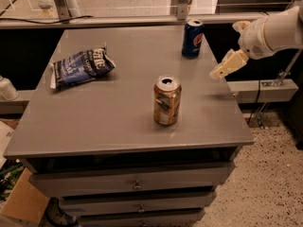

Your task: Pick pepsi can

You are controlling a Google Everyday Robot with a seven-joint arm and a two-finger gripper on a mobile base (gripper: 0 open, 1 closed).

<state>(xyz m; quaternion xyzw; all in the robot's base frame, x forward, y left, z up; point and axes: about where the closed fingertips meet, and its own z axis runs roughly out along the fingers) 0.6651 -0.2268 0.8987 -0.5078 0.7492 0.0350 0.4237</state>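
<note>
The pepsi can (193, 38) stands upright near the far right of the grey table top (118, 112). It is dark blue with a round red, white and blue logo and a silver top. My gripper (226, 65) is on a white arm coming in from the right edge. It hangs above the table's right edge, to the right of the can and a little nearer the camera, apart from it. It holds nothing that I can see.
A gold-brown can (167, 100) stands upright near the table's middle. A blue and white snack bag (80, 66) lies at the left. Drawers (137, 186) are below the top. A rail (142, 20) runs behind the table. A cardboard box (19, 200) sits on the floor at left.
</note>
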